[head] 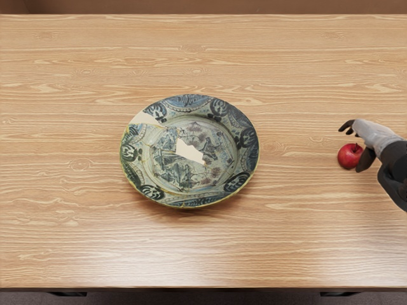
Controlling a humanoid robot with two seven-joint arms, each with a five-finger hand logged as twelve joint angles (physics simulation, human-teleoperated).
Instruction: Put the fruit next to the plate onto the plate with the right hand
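A small red apple [348, 155] lies on the wooden table, well to the right of the plate. The round plate [137, 175], painted in blue and green patterns with pale patches, sits at the table's centre with nothing on it. My right hand [357, 145] reaches in from the right edge and hovers right at the apple, its dark fingers spread around the fruit's top and right side. The fingers look open, not closed on the apple. A stretch of bare wood separates apple and plate. The left arm does not show.
The wooden table [76, 241] fills the view, its front edge near the bottom of the picture and its far edge at the top.
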